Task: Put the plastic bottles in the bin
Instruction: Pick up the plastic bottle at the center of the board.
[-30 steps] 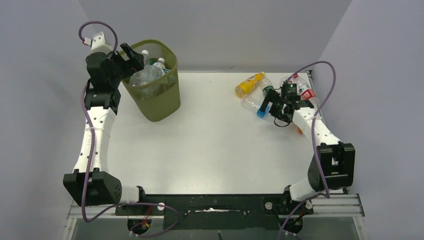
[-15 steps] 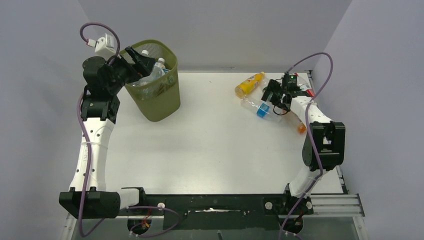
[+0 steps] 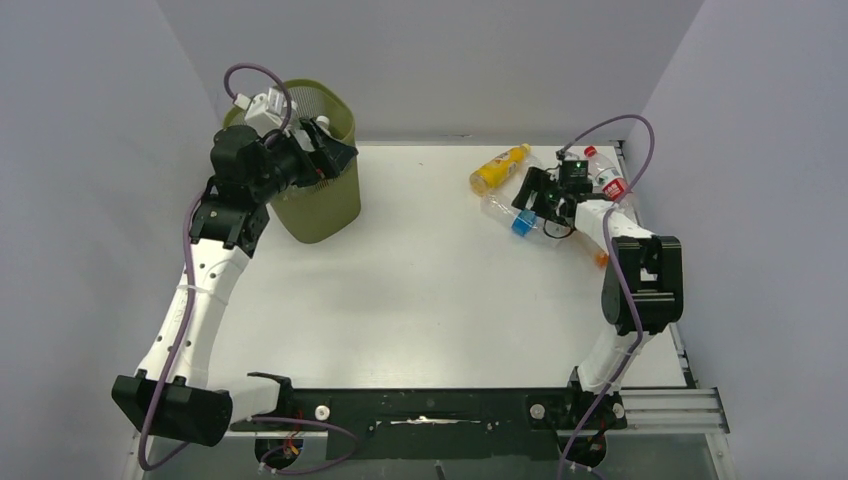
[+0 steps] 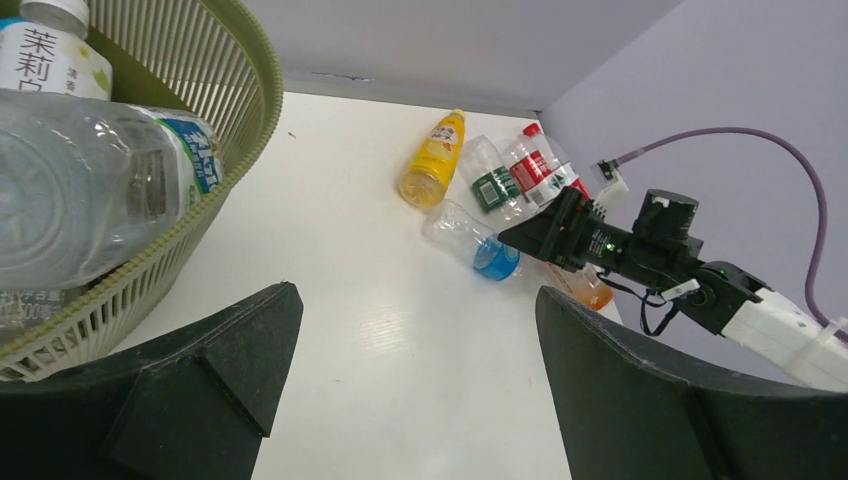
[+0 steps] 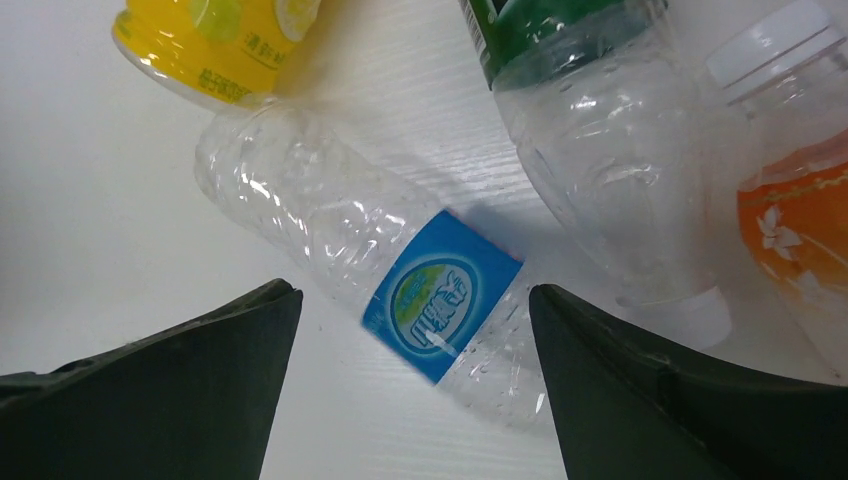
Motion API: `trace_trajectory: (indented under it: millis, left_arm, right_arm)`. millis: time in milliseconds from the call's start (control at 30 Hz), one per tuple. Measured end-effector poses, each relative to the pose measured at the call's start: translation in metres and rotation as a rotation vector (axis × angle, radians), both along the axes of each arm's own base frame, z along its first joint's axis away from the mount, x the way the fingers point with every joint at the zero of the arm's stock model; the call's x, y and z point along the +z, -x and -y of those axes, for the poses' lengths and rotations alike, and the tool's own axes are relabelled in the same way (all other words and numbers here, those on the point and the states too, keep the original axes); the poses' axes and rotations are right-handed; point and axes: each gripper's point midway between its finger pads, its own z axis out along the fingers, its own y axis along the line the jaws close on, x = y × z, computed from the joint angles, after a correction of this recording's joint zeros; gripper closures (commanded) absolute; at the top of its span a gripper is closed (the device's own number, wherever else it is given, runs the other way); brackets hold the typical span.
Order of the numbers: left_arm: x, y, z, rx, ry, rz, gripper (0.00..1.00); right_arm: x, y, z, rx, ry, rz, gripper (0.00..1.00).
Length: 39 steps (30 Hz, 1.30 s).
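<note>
White table top [image 3: 420, 290] fills the space between pale lilac walls [image 3: 90, 150], and the two arms reach out from its near edge. At the far left corner stands the olive-green mesh bin [image 3: 325, 210], already with bottles inside: a big clear bottle [image 4: 80, 190] lying against the mesh, and behind it a white-capped bottle [image 4: 45, 45] with a pale label. The left gripper [image 3: 335, 155] is at the rim of the bin, on the side that faces the rest of the table; its jaws stand wide apart and nothing is between them. At the far right of the table six more bottles lie close together. The yellow bottle [image 3: 497, 168] is the one most toward the middle of the table, the green-labelled bottle [image 4: 490, 185] and two red-labelled bottles [image 3: 605, 180] lie side by side near the right wall, and the orange bottle [image 5: 800, 230] is nearest to the arms. Between them lies the blue-labelled bottle [image 5: 440, 295], clear and on its side. The right gripper [image 3: 530, 205] hangs low over this one, one finger on each side of it, the jaws apart and not yet touching the plastic, as far as I can see.
</note>
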Motion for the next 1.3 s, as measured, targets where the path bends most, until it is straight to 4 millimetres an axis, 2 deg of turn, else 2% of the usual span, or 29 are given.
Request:
trace_trajectory:
  millis: [100,267,333,533,667,800,967,1067,1200,1300]
  left_arm:
    - [-0.002,0.002,0.006,-0.011,-0.003,-0.005,0.11]
    - [-0.011,0.003,0.013,-0.021,-0.01,-0.023,0.11]
    - [-0.014,0.004,0.017,-0.028,-0.013,-0.03,0.11]
    - [-0.02,0.006,0.026,-0.041,-0.02,-0.041,0.11]
    - [-0.023,0.008,0.035,-0.056,-0.025,-0.046,0.11]
    - [-0.029,0.01,0.046,-0.077,-0.032,-0.06,0.11]
    - [-0.043,0.018,0.059,-0.109,-0.044,-0.09,0.11]
    - [-0.05,0.022,0.064,-0.124,-0.045,-0.108,0.11]
    - [-0.059,0.025,0.067,-0.134,-0.029,-0.14,0.11]
    - [-0.071,0.026,0.071,-0.145,-0.003,-0.177,0.11]
  right_arm:
    - [-0.014,0.009,-0.007,0.031,-0.011,-0.015,0.12]
    - [-0.037,0.041,-0.029,0.1,-0.012,-0.079,0.13]
    - [-0.038,0.05,-0.042,0.136,-0.002,-0.084,0.14]
    - [-0.033,0.064,-0.077,0.229,0.027,-0.066,0.27]
    - [-0.038,0.074,-0.086,0.243,0.059,-0.093,0.28]
    - [-0.045,0.082,-0.09,0.241,0.078,-0.13,0.47]
    - [-0.045,0.085,-0.096,0.235,0.074,-0.136,0.57]
    - [-0.043,0.091,-0.103,0.243,0.076,-0.134,0.57]
    - [-0.034,0.123,-0.116,0.289,0.067,-0.14,0.57]
    - [-0.007,0.143,-0.129,0.332,0.015,-0.088,0.57]
